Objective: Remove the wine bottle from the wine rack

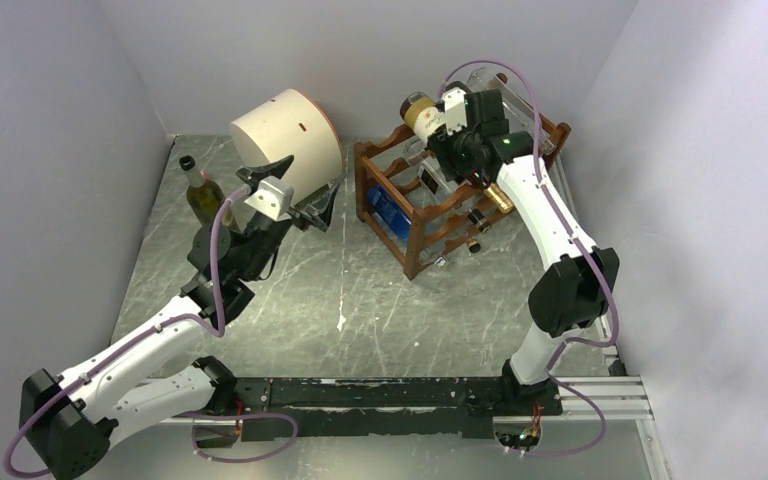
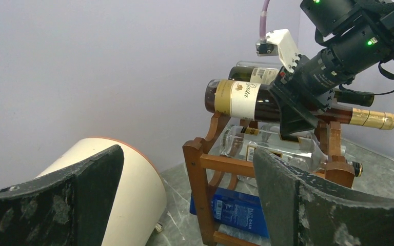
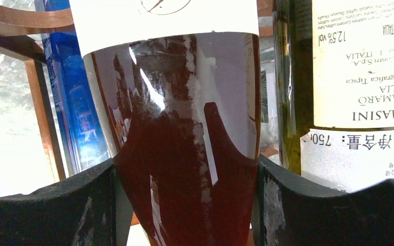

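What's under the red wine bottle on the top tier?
A clear bottle on the middle tier, a blue bottle at the bottom. The right claw on the red wine bottle and the wine rack partly cover them.

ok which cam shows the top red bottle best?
Left wrist: red bottle full length, base to gold neck, on the rack. Top view shows only its label end and gold neck, rest under the arm. Right wrist: just glass in the right claw.
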`<state>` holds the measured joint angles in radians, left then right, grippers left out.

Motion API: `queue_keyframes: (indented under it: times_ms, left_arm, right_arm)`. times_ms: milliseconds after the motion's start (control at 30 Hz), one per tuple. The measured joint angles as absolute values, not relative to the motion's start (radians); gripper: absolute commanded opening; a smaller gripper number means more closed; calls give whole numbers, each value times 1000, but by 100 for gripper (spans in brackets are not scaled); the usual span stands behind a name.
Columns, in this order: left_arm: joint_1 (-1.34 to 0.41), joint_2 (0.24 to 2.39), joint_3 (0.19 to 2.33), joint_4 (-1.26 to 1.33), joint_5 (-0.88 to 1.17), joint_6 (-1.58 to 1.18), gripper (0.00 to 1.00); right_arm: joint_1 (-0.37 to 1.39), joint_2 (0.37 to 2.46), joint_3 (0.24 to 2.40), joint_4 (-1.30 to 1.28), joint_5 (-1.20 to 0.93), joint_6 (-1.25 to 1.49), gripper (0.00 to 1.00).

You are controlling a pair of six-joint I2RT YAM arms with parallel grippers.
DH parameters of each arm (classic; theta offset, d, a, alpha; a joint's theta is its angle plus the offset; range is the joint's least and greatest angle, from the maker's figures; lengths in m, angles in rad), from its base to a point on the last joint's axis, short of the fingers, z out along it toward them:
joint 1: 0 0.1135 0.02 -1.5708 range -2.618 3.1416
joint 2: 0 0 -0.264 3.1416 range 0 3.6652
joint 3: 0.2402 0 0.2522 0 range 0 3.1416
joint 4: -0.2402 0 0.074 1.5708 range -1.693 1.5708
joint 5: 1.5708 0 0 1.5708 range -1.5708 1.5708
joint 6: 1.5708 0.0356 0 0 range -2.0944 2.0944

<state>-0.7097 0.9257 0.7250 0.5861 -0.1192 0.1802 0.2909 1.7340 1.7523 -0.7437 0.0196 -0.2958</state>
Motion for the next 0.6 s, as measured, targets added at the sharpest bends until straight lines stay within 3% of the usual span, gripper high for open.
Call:
queue_keyframes:
  times_ms: [233,367,600]
  left_arm:
    - [-710,926,725,587,-120,195,100]
    - [-710,926,725,587,-120,199,100]
    - [-710,927,725,587,-124,204,99]
  right_arm:
    - [290,1712,1722,-711,4,-296,28]
    - [287,1683,1684,-683,-14,-292,2]
    - [281,1628,1623,-644,-50,-273,0]
